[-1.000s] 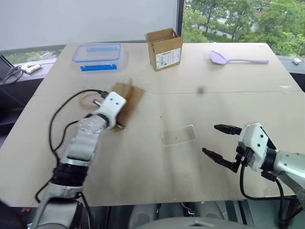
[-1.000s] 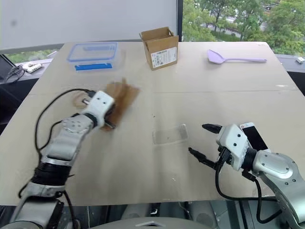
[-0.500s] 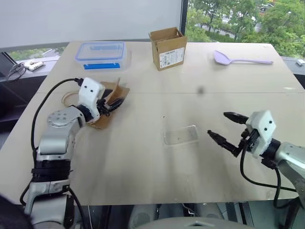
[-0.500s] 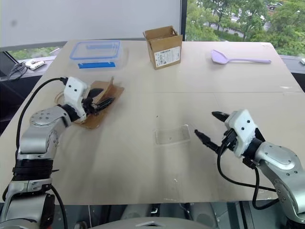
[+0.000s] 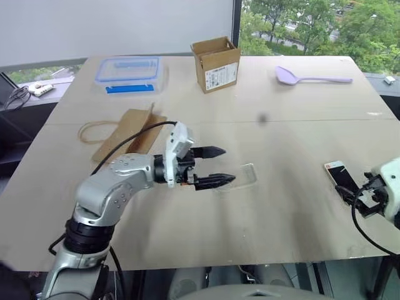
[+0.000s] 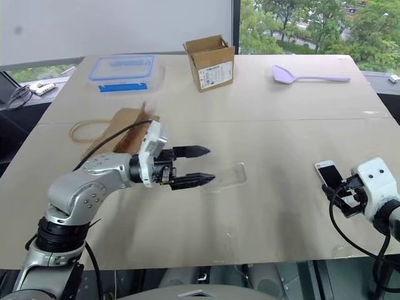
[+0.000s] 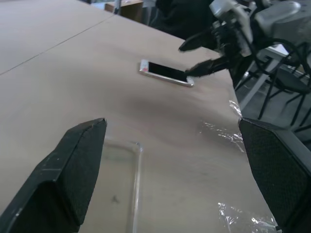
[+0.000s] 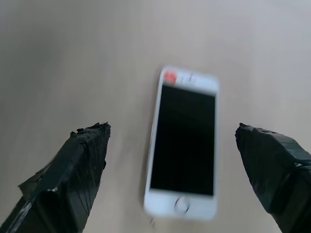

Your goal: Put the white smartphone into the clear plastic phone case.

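The clear plastic phone case (image 5: 242, 175) lies flat in the middle of the table. My left gripper (image 5: 219, 166) points sideways at it, open, with its lower fingertip over the case's near-left end; I cannot tell if they touch. The case also lies between that gripper's fingers (image 7: 73, 179) in the left wrist view. The white smartphone (image 6: 326, 172) lies screen up near the table's right front edge. My right gripper (image 8: 172, 130) hovers just in front of it, open, one finger on each side of the phone. Nothing is held.
A brown paper bag (image 5: 128, 140) with a loop handle lies flat on the left. At the back stand a blue-lidded clear box (image 5: 128, 70), an open cardboard box (image 5: 215, 62) and a lilac spoon (image 5: 309, 77). The table's front edge (image 5: 250, 259) is close.
My left gripper let go of the brown paper bag, opened and swung right to the case. My right gripper moved right, away from the case, to the phone.
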`<state>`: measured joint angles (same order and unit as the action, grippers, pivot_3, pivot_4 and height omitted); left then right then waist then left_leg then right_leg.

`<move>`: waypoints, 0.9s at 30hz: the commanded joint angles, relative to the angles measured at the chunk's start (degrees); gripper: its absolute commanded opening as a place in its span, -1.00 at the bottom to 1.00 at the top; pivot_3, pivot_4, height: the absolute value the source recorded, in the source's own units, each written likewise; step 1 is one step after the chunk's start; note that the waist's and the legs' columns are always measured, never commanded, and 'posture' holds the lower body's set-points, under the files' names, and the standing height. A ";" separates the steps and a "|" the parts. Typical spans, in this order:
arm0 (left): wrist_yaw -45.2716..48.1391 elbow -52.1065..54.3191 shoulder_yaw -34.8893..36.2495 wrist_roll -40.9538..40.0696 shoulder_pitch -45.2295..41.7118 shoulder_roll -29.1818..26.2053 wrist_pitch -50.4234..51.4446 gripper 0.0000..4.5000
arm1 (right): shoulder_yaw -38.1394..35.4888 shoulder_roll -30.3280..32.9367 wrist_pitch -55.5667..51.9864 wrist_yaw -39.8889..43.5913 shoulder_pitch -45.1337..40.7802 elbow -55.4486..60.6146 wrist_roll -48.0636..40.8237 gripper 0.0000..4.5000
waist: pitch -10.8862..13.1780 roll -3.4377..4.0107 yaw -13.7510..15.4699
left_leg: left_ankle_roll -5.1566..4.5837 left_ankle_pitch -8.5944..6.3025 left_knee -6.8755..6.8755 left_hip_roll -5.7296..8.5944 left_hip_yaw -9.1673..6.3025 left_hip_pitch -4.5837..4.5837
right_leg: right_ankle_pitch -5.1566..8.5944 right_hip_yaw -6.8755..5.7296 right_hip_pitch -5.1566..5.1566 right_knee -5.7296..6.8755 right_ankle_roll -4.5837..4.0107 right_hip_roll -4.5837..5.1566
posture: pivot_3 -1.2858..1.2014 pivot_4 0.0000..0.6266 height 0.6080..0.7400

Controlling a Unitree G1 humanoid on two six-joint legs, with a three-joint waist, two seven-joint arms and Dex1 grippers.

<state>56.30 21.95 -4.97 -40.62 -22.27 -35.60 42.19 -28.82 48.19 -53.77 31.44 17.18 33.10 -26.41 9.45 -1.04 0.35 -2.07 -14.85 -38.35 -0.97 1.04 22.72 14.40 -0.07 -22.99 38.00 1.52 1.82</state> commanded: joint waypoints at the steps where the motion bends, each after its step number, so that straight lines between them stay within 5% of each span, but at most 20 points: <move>1: 3.10 1.03 -1.72 1.97 -0.71 -0.57 -3.81 0.98 | -1.50 0.79 -2.84 1.42 -2.83 -3.30 -1.94 1.00 | 0.00 0.00 0.00 | 0.00 0.00 0.00 0.00 0.01 0.02 | 0.00 0.01 0.00 -0.01 0.00 0.00 | 0.03 -0.52 1.00; 9: 4.91 -0.58 -2.73 4.04 -1.03 -0.04 -6.70 0.98 | 4.78 0.24 -6.03 0.54 -14.17 -22.01 -0.55 1.00 | 0.00 -0.01 0.30 | -0.03 -0.01 0.00 0.04 0.07 0.06 | 0.00 0.10 -0.03 -0.05 0.00 -0.02 | 0.03 -0.52 1.00; 17: 3.92 -0.48 -1.89 4.34 -0.48 0.43 -6.68 0.98 | 6.66 0.65 -9.02 6.08 -19.56 -25.27 -4.78 1.00 | -0.05 -0.10 0.10 | -0.03 -0.02 0.00 0.01 0.05 0.05 | 0.00 0.08 -0.02 -0.04 0.01 -0.04 | 0.03 -0.52 1.00; 22: 2.18 0.64 -2.05 4.37 0.68 0.89 -6.45 0.98 | 8.56 2.63 -8.21 8.55 -17.25 -24.56 -3.76 1.00 | -0.05 -0.10 -0.13 | -0.03 -0.02 0.00 -0.01 0.06 0.04 | -0.01 0.10 -0.02 -0.04 0.03 -0.05 | 0.03 -0.52 1.00; 27: 2.05 1.28 -2.03 4.88 2.09 0.21 -7.03 0.98 | 18.73 6.66 -3.01 9.85 -13.86 -25.71 2.83 1.00 | -0.14 -0.24 0.02 | -0.03 -0.02 0.02 -0.03 0.03 0.04 | -0.01 0.06 -0.02 -0.05 0.04 -0.06 | 0.03 -0.52 1.00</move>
<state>58.26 21.50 -7.60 -35.99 -20.37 -34.98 36.23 -15.11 55.20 -56.92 39.90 1.14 9.17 -25.31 9.31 -1.29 0.37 -2.10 -14.87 -38.33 -1.01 1.06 22.76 14.40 -0.02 -23.01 37.94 1.56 1.76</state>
